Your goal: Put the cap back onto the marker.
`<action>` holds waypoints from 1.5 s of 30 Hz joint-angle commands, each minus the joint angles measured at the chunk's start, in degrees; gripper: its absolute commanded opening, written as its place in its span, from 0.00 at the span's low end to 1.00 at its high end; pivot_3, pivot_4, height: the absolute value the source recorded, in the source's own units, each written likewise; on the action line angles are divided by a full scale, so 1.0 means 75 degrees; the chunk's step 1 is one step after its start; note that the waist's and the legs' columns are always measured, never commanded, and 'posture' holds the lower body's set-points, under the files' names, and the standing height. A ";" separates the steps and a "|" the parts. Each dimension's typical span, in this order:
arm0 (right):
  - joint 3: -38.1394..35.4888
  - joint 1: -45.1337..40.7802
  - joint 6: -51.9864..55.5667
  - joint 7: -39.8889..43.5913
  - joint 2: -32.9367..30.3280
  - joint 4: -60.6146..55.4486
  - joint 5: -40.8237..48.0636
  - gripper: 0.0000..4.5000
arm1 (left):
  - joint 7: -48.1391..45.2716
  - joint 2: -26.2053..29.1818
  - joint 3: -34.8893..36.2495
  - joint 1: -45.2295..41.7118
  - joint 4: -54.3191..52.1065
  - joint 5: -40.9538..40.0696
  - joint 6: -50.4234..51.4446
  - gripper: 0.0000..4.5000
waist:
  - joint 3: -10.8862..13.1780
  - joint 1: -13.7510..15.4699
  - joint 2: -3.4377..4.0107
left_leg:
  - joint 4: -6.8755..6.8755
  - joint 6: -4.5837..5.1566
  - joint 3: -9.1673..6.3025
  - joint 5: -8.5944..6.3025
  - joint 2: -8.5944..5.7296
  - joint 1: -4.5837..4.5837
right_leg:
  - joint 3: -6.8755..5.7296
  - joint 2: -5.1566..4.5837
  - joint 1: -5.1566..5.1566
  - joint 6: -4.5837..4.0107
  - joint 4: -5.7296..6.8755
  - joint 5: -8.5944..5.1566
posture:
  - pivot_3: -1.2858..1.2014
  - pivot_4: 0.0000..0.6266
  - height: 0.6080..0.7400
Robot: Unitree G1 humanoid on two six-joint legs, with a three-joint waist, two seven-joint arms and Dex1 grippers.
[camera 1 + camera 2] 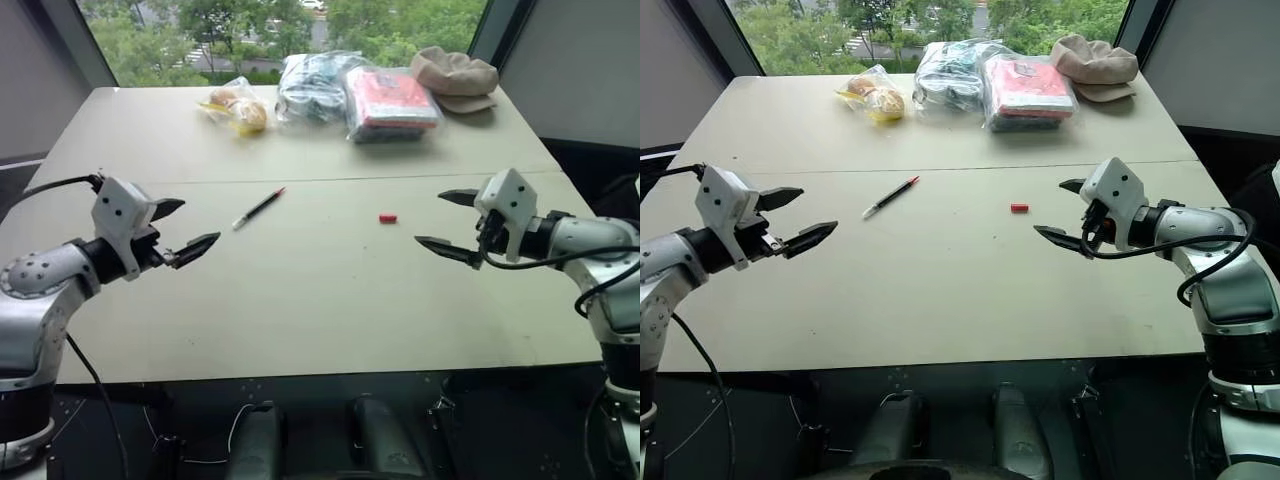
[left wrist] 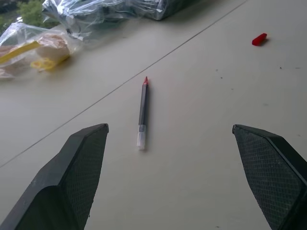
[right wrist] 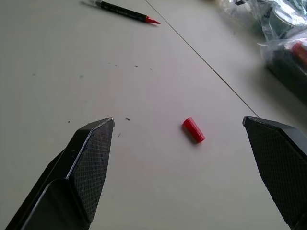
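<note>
Both jaws wide, empty: left gripper [image 1: 192,227] should pinch marker [image 1: 258,209] mid-barrel at frame centre, right gripper [image 1: 447,222] take cap [image 1: 388,217] squarely.

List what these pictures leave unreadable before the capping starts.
- Cap: which end is open, too small in the head views, unclear in the right wrist view.
- Marker: whitish end cut off by the edge in the right wrist view.
- Bags at the table's far edge: contents blurred by crinkled plastic.

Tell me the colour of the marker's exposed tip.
Red; the marker tip shows best in the left wrist view.
</note>
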 commanded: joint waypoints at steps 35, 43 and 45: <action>0.0121 0.0053 0.0197 -0.0496 0.0498 -0.0841 0.0129 0.99 | 0.0524 -0.0214 -0.0126 -0.0211 0.1023 0.0353 -0.0502 0.97 | 0.0000 0.0020 -0.0001 | -0.0001 0.0000 0.0000 0.0000 0.0000 0.0001 | 0.0000 0.0001 -0.0002 0.0000 0.0002 0.0000 | 0.52 0.24 1.00; 0.0230 0.0111 0.0201 -0.0834 0.0724 -0.1100 0.0049 0.99 | 0.0408 -0.0694 -0.1321 -0.2429 0.4312 0.1589 -0.2001 0.97 | -0.0001 0.0025 -0.0003 | 0.0001 0.0000 0.0000 0.0000 -0.0002 -0.0007 | -0.0004 0.0001 -0.0003 0.0019 -0.0003 0.0012 | 0.52 0.24 1.00; 0.0227 0.0254 0.0164 -0.0908 0.0751 -0.1187 0.0028 0.99 | 0.0298 -0.0861 -0.1535 -0.2847 0.4997 0.1798 -0.2394 0.97 | -0.0001 0.0011 -0.0003 | 0.0000 0.0000 0.0000 0.0000 -0.0002 -0.0007 | -0.0003 0.0001 -0.0004 0.0020 -0.0003 0.0012 | 0.52 0.24 1.00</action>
